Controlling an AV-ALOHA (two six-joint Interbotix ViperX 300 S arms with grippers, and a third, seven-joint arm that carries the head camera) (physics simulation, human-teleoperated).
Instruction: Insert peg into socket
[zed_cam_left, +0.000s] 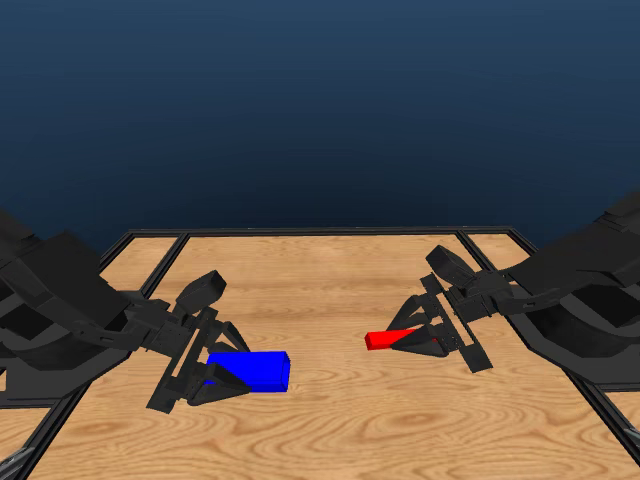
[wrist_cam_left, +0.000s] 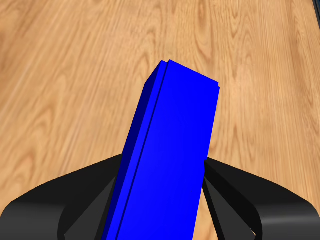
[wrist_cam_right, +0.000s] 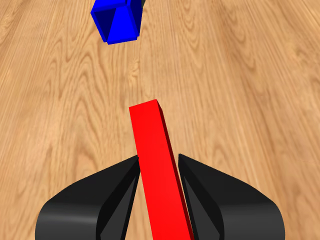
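Note:
The blue socket (zed_cam_left: 256, 371) is held in my left gripper (zed_cam_left: 218, 378), which is shut on it just above the table at the left. In the left wrist view the socket (wrist_cam_left: 167, 155) fills the space between both jaws and sticks out ahead of them. My right gripper (zed_cam_left: 425, 338) is shut on the red peg (zed_cam_left: 385, 339), whose free end points left toward the socket. The right wrist view has the peg (wrist_cam_right: 157, 165) clamped between the jaws, and the socket (wrist_cam_right: 116, 19) appears farther off with its hollow end facing this way. A stretch of bare table separates peg and socket.
The wooden table (zed_cam_left: 340, 420) has a dark raised frame (zed_cam_left: 320, 233) along its back and sides. Both arm bodies fill the left and right edges of the head view.

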